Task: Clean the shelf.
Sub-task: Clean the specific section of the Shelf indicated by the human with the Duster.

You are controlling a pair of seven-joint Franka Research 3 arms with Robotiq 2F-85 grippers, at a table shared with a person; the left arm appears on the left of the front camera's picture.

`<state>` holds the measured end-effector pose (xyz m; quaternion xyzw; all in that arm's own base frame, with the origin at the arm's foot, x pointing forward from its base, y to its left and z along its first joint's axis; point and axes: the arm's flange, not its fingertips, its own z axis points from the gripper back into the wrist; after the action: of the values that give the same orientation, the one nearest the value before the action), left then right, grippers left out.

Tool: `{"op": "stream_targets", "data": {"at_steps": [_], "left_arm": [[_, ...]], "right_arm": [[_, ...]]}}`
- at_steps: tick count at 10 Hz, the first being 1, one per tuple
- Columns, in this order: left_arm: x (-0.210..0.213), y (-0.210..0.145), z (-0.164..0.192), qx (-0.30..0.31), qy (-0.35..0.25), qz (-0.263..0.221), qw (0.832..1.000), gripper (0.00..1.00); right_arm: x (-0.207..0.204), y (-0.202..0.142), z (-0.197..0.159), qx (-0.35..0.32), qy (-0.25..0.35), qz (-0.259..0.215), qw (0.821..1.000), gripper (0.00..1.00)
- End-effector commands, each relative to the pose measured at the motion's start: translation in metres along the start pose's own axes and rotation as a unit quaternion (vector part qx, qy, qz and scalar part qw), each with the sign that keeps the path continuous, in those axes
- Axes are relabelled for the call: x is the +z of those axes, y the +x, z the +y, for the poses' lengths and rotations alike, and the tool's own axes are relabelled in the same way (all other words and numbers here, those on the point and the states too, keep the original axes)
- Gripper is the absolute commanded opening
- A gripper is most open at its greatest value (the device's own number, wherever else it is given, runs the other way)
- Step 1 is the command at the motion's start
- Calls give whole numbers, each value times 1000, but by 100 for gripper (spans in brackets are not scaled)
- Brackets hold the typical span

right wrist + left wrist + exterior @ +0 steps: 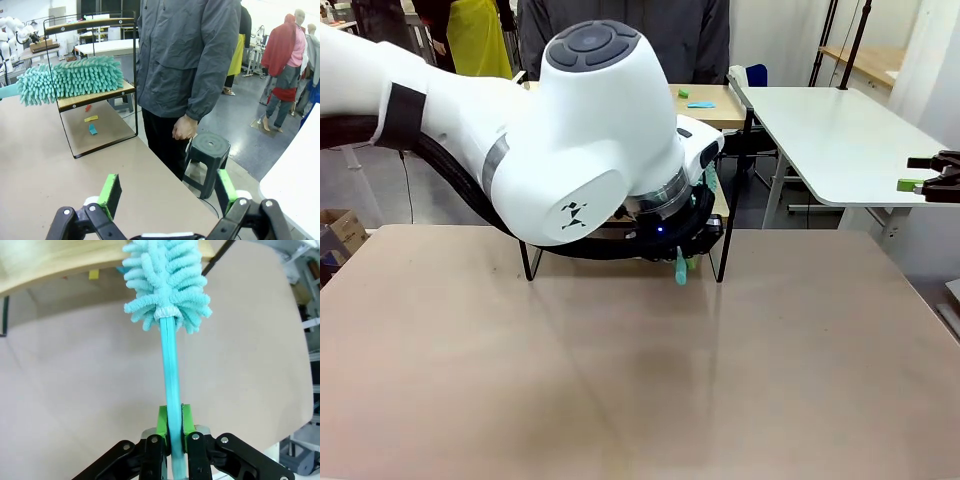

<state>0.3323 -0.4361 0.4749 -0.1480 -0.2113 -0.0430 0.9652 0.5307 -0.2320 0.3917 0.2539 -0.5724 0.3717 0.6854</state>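
1. Shelf [95,98]: two light wooden boards in a thin black frame. It stands at the far edge of the tan table [45,165], at 12 o'clock in the front view and 10 o'clock in the right wrist view.
2. Duster [75,77]: fluffy teal head held along the shelf's lower board, overhanging its end toward 6 o'clock.
3. Left gripper [171,421]: green pads pinching the duster's teal handle, at 6 o'clock in the left wrist view.
4. Scraps [91,118]: red, yellow and blue bits on the table under the shelf.
5. Right gripper [167,187]: fingers spread wide, well apart from the shelf.
6. Person [190,50]: grey jacket, standing just behind the shelf at its 12 o'clock, hand [184,127] hanging.
7. Stool [210,147]: dark, near the person's legs.
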Motion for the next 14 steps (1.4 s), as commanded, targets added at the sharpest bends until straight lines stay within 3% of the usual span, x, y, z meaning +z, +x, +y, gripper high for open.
{"op": "stream_targets", "data": {"at_steps": [1, 7, 11, 14], "left_arm": [[5, 9, 20, -2, 40, 15, 999, 13], [22, 29, 91, 20, 117, 45, 992, 13], [40, 38, 146, 22, 243, 30, 969, 13], [51, 27, 150, 21, 310, -6, 950, 13]], "right_arm": [[-1, 6, -1, -4, -6, 9, 1000, 100], [-1, 6, -1, -4, -6, 9, 1000, 100], [-1, 6, -1, -4, -6, 9, 1000, 100], [-1, 6, -1, -4, -6, 9, 1000, 100]]}}
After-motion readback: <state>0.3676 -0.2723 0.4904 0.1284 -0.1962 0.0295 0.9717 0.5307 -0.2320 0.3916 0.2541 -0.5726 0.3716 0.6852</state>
